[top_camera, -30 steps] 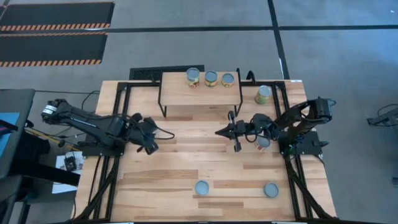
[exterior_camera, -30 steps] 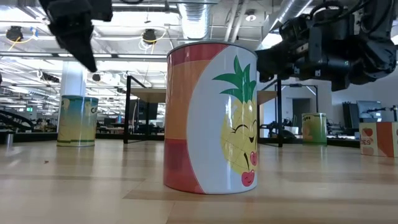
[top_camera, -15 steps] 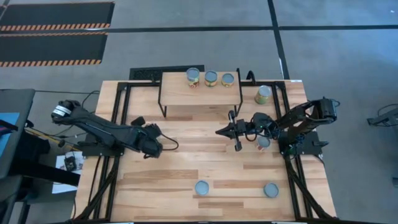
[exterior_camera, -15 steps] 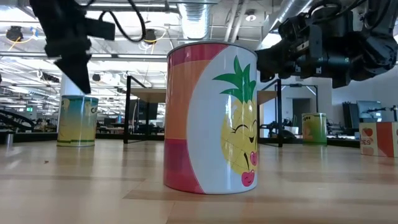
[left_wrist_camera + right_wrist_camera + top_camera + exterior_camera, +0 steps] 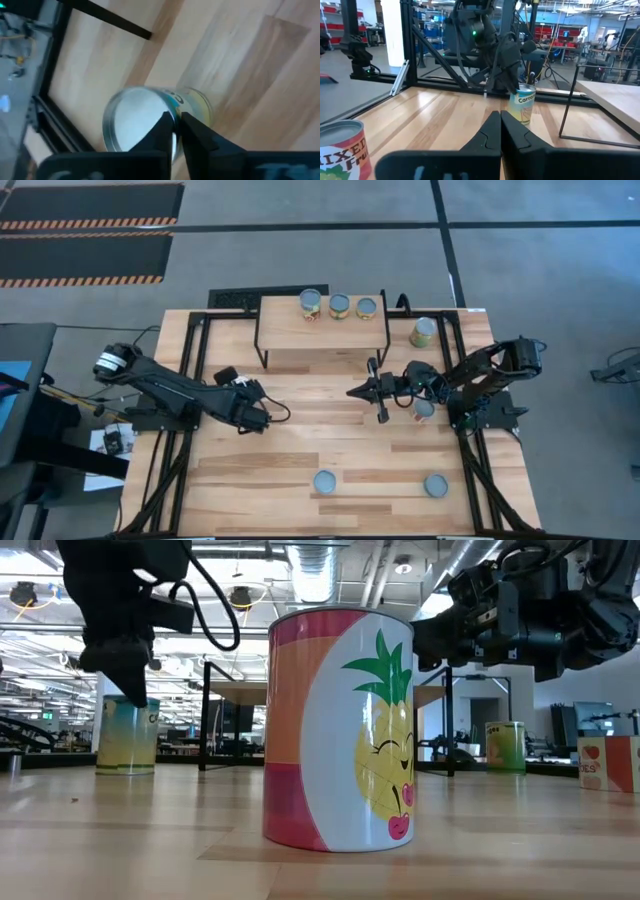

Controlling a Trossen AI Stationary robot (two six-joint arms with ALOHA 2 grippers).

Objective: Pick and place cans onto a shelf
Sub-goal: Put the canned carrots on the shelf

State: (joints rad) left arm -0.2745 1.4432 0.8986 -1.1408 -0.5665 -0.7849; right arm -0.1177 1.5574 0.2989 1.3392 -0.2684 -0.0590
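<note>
Eight cans show in all, and only three of them stand on the shelf (image 5: 300,332), in a row along its far edge: the three cans (image 5: 340,305). Farthest to the left of the shelf and in front of it, the left gripper (image 5: 262,420) hangs low over the table (image 5: 300,440), its fingers (image 5: 165,131) drawn in to a thin slit, their tips at the silvery top of a yellow-green can (image 5: 150,120) that stands upright beneath them; they pinch the can's rim between them. Well in front of the shelf, near the table's front edge, stands a pineapple can (image 5: 340,730), upright and apart from both arms. Just in front of the shelf's right end, the right gripper (image 5: 356,391) hovers above the wood with its tips pointing toward the left arm, fingers (image 5: 492,131) pressed together and empty. Behind those tips, in front of and right of the shelf, a red-labelled can (image 5: 424,409) is partly hidden under the right arm. Right of the shelf, just beside its right end, a green can (image 5: 423,332) stands on the table. Well in front of the shelf's right end, a front-right can (image 5: 435,485) stands near the front edge.
</note>
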